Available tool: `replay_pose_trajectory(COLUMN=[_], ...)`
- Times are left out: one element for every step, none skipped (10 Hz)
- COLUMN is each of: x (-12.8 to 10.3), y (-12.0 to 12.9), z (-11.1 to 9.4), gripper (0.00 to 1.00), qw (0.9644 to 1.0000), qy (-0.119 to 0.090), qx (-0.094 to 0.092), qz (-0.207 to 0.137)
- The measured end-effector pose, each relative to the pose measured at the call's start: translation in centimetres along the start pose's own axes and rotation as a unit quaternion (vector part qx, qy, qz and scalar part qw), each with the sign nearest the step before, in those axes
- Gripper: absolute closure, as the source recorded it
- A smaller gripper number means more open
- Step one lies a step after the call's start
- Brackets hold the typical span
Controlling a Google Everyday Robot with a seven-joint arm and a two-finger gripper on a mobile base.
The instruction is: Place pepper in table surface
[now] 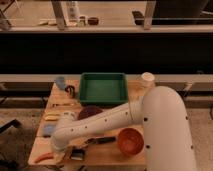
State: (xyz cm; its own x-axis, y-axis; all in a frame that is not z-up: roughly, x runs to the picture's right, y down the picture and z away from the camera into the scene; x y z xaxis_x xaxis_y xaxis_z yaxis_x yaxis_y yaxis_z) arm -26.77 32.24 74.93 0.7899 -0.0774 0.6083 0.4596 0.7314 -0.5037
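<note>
- Wooden table surface [102, 154] in front of a dark railing; I see a green tray [103, 88] at the far side and an orange bowl [130, 142] near the front.
- Pepper [43, 157] lies flat on the front-left corner.
- Gripper [73, 153] sits low, just right of the pepper; I can't tell its opening or whether it touches.

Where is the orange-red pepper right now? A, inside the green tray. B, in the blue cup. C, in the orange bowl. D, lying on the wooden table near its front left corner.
D: the pepper lies flat on the table surface at its near left corner. It is just left of the claw, which is low over that corner, and far from the green tray.
</note>
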Motion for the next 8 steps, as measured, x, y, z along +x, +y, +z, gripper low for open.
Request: replay_pose_trajectory(x=[0.0,0.1,0.1,0.2,-0.6,-2.1,-3.2,-3.8], y=[0.0,0.1,0.1,0.1,0.1,0.0,-0.1,0.0], z=[-0.1,-0.1,-0.1,-0.3,-0.6,-1.6,-2.8,-3.7], gripper=[0.88,0.97,1.0,1.0,1.0,1.0,1.0,1.0], qw=[1.0,1.0,1.0,1.0,0.9999,0.9995,0.9986,0.9973], qy=[0.0,0.001,0.001,0.009,0.016,0.032,0.05,0.066], qx=[0.0,-0.001,-0.001,0.001,0.003,0.001,0.002,0.001], qz=[0.0,0.0,0.0,-0.001,-0.001,0.004,0.016,0.031])
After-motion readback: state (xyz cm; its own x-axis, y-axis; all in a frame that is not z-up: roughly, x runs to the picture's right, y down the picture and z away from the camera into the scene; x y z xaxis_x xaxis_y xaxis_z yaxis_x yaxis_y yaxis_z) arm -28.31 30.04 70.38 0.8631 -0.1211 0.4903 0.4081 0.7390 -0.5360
